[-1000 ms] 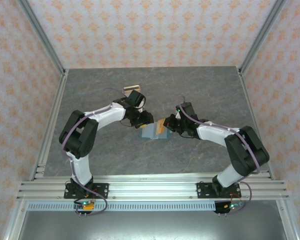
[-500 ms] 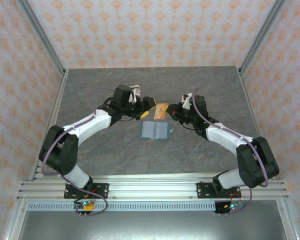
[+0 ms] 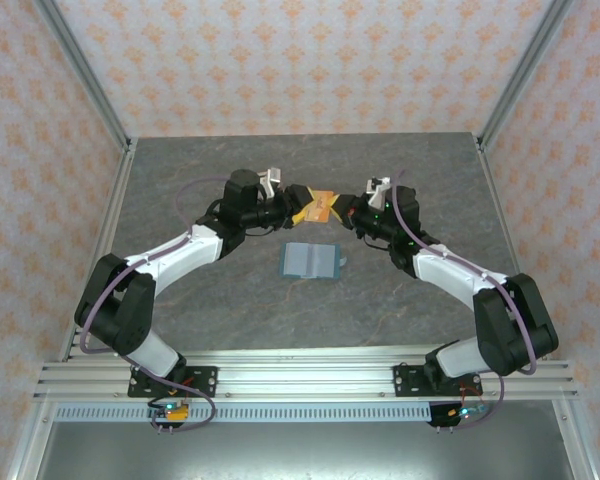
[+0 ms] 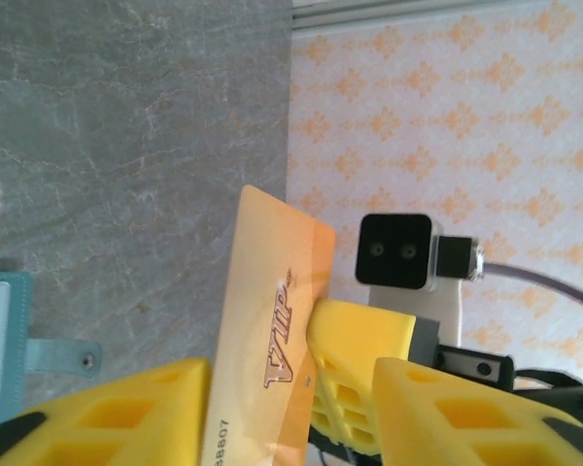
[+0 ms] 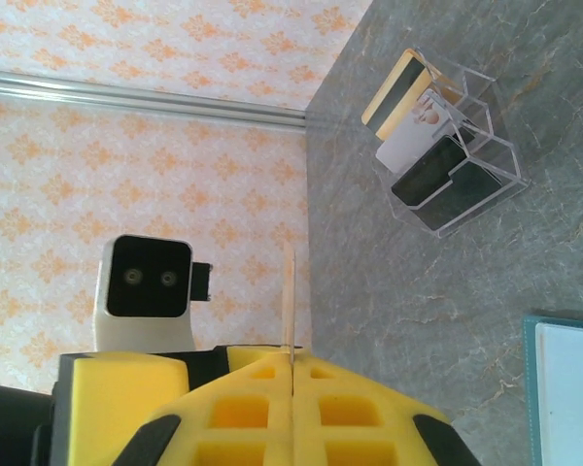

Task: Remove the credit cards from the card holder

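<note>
card holder [image 3: 310, 261]: we see it lying open, alone now, on the table [image 3: 410, 165]
right gripper [image 3: 342, 208]: risen to holder's 12 o'clock, clamped on the credit card [image 3: 320, 207]
left gripper [image 3: 298, 205]: come up opposite, jaws apart astride that card
credit card: orange, out now; we judge handover next

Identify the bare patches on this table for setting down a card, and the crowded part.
Free: the far right corner of the grey stone-look table; the near strip between the blue-grey folding card holder and the front aluminium rail. Crowded: centre-back, where the left gripper and right gripper meet at the orange plastic card, near the clear acrylic card stand.
</note>
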You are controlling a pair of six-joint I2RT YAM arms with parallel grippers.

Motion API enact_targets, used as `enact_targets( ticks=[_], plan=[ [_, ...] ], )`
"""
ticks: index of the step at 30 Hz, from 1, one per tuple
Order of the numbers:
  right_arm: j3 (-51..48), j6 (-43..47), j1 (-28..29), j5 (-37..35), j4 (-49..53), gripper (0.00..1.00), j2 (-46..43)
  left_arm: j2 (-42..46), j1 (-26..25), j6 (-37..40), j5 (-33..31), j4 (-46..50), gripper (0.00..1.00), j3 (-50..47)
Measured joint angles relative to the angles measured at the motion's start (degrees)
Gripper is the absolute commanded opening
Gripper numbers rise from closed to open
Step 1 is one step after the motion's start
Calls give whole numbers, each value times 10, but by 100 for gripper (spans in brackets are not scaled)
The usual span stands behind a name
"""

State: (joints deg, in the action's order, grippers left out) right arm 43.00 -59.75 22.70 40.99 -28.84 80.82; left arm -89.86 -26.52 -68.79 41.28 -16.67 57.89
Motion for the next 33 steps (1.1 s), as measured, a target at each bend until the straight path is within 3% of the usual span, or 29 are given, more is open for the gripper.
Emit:
enact_targets(
  ticks=[5,17,22,27,30,33],
  plan=[
    [0,-3,-5,-1,-6,2,0,0,0,-4,0,-8,24,-1],
    [0,-7,-6,0,-9,2,7,-1,0,-9,6,-17,21,-1],
    [0,-12,-7,-1,-12,3,10,-2,0,-8,8,-17,15,-1],
    [0,-13,-7,0,-13,3,12,-5,0,0,9,-7,1,2],
    [0,-13,-7,0,-11,9,13,-5,0,9,9,8,0,8],
    [3,2,-6,0,9,31,13,-5,0,31,9,38,0,21]
  ],
)
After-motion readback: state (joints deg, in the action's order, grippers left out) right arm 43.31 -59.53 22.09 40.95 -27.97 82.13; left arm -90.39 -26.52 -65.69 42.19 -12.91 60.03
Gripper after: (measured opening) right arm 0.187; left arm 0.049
